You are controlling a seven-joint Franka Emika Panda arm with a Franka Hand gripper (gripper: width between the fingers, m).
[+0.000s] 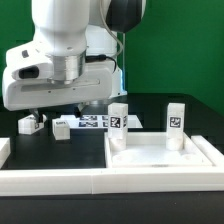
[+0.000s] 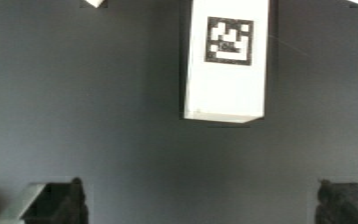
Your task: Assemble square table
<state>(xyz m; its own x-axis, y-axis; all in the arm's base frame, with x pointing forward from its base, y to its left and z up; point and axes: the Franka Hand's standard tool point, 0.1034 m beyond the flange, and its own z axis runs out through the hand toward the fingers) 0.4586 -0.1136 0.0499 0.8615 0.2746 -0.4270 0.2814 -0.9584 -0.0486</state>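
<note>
Jaws wide on my gripper (image 2: 197,203) so the leg (image 2: 226,62) ahead can fit between, I reckon, for the grab.

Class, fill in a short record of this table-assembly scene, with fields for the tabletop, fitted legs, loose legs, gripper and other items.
tabletop: square slab, lying flat at the exterior view's right
upright legs: two, standing at the slab's far corners
loose legs: two, lying on the table at the exterior view's left
gripper: gripper open, holding nothing
other: marker board beyond the slab; white rail in front
</note>
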